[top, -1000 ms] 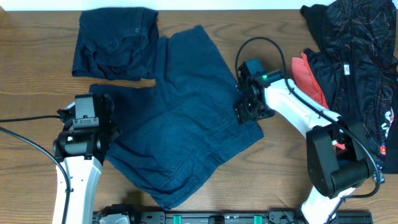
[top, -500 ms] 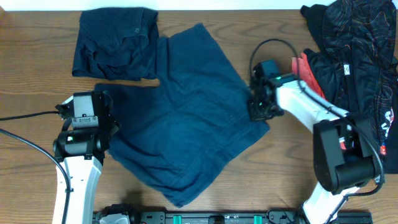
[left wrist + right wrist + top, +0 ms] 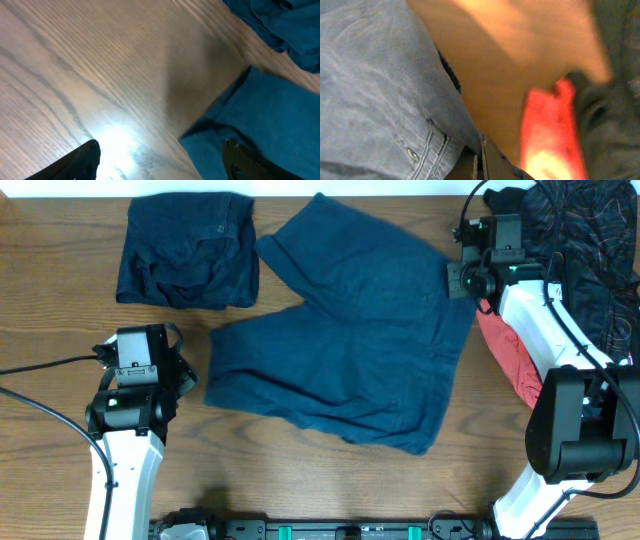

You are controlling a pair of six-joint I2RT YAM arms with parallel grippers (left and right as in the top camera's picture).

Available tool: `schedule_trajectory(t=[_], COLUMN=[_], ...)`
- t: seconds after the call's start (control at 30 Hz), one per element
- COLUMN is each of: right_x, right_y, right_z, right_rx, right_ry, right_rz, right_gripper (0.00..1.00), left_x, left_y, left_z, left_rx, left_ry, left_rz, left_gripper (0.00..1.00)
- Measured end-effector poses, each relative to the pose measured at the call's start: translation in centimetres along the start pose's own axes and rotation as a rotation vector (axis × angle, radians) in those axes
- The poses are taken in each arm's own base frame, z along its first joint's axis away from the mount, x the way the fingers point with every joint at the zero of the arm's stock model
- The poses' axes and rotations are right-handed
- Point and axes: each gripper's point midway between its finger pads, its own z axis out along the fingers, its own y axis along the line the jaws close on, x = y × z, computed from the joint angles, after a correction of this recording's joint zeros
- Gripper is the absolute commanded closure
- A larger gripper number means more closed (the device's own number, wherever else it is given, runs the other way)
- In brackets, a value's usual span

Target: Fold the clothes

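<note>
Navy shorts point(image 3: 350, 350) spread flat mid-bench point(image 3: 60, 320), right end effector point(image 3: 462, 280) pinched on their right edge, left end effector point(image 3: 161, 150) wide over bare wood beside a leg hem, second shorts point(image 3: 185, 250) folded far-left.

**Left of the spread shorts** point(image 3: 350, 360): left arm point(image 3: 128, 455), a white tapered link topped by boxy black joint housings, one bearing a small green light. Black cables point(image 3: 40, 367) run from it on the side away from the shorts. Its two fingers point(image 3: 241, 161) are dark, matte and blunt-tipped.

**Right of the shorts:** right arm point(image 3: 535, 330), rounded white links joined by a large black cylindrical housing point(image 3: 585, 430). Its black wrist block shows green lights, and a thin black cable loop point(image 3: 468, 208) rises by the shorts' far right corner.
</note>
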Motion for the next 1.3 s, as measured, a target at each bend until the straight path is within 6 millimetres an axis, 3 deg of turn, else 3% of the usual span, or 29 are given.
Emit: schedule_trajectory(t=[0.03,0.07,0.1,0.13,0.17,0.2,0.33,0.47,0.6,0.77,1.0,1.13,1.3], right_x=[-0.4,-0.8,-1.2,-1.4,-1.7,-1.8,-1.2,-2.1,-2.0,0.9,2.4,4.6,8.5], right_y=[-0.3,-0.4,-0.7,-0.9,-1.4,-1.7,-3.0,-2.6,-0.3,3.7,6.1,7.2,8.1], right_z=[0.0,0.0,0.0,-0.1,-0.1,-0.2,-1.4,-4.8,-9.3,-15.1,-21.3,-23.0,-22.2], right_rx=[0.006,0.012,0.020,0.027,0.034,0.040,0.052,0.016,-0.078,-0.176,-0.129,-0.076,-0.029], right_ry=[-0.017,-0.032,-0.048,-0.058,-0.070,-0.072,0.005,0.094,0.175,0.293,0.281,0.272,0.327], right_rz=[-0.015,-0.030,-0.043,-0.048,-0.049,-0.046,-0.015,0.015,0.059,0.085,0.219,0.295,0.354], right_gripper=[0.96,0.82,0.65,0.41,0.08,0.01,0.01,0.01,0.01,0.01,0.01,0.01,0.01], left_x=[0.1,0.2,0.3,0.4,0.5,0.6,0.8,1.0,1.9,4.3,5.4,4.3,3.7], left_y=[-0.2,-0.3,-0.3,-0.4,-0.4,-0.6,-1.4,-1.8,-2.7,-3.4,-3.6,-4.6,-6.2], left_z=[0.1,0.3,0.5,0.7,0.9,1.1,2.0,2.3,2.1,0.8,0.2,0.7,3.2], left_rx=[0.007,0.008,0.007,0.003,0.000,0.002,0.025,0.044,0.108,0.204,0.238,0.264,0.270], left_ry=[0.007,0.015,0.023,0.029,0.039,0.047,0.072,0.084,0.124,0.223,0.272,0.234,0.238], left_rz=[0.001,0.003,0.005,0.007,0.010,0.016,0.067,0.128,0.208,0.289,0.266,0.208,0.178], left_gripper=[0.20,0.20,0.20,0.20,0.20,0.19,0.13,0.12,0.12,0.11,0.12,0.12,0.12])
